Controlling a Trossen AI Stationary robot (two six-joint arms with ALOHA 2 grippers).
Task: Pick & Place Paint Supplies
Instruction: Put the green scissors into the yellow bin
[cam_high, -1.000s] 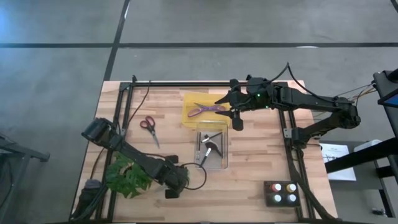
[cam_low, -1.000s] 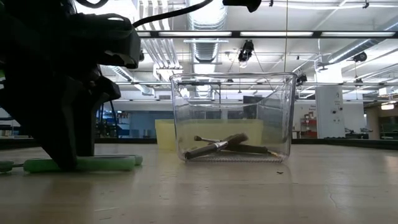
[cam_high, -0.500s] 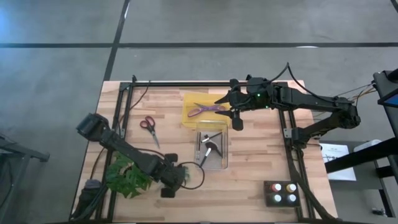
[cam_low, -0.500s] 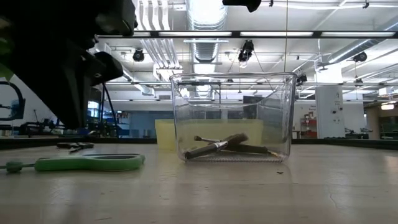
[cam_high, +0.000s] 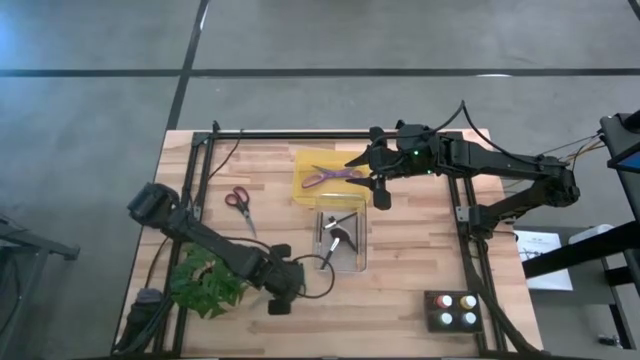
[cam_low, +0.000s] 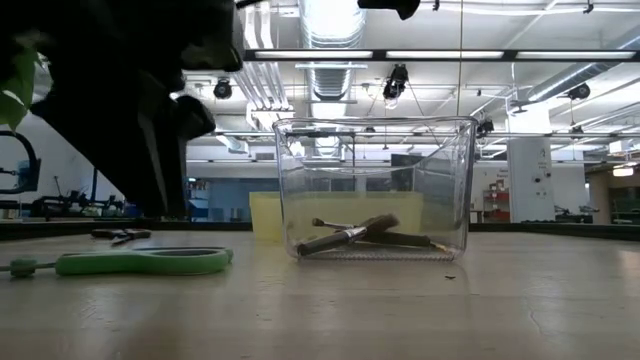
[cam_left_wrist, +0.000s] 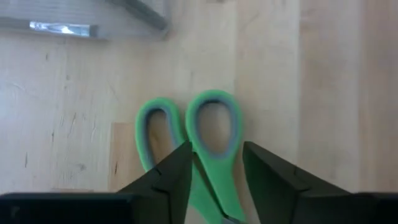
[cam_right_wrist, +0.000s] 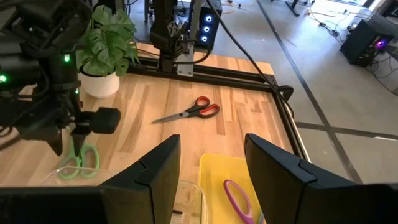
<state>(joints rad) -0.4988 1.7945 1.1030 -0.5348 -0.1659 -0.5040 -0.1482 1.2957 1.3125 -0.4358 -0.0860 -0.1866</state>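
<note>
The green-handled scissors (cam_low: 140, 262) lie flat on the table near its front edge, left of the clear bin (cam_low: 375, 190). My left gripper (cam_left_wrist: 214, 177) hangs open a little above them. Its fingers stand on either side of one handle loop (cam_left_wrist: 214, 127) without touching it. My right gripper (cam_right_wrist: 211, 168) is open with nothing in it, held high over the yellow bin (cam_high: 308, 185). That bin holds the purple scissors (cam_high: 335, 177). Thin dark-handled brushes (cam_low: 360, 235) lie in the clear bin. The red-handled scissors (cam_high: 238, 203) lie on the table at the left.
A green leafy plant (cam_high: 205, 285) stands at the near left corner, close to my left arm. A black holder with little paint bottles (cam_high: 452, 312) sits at the near right. A black metal frame (cam_high: 330, 133) runs along the table's far edge and sides.
My left gripper stood down at the green scissors a second ago. It has since risen clear of them, and the scissors have stayed flat on the table. My right arm has kept still.
</note>
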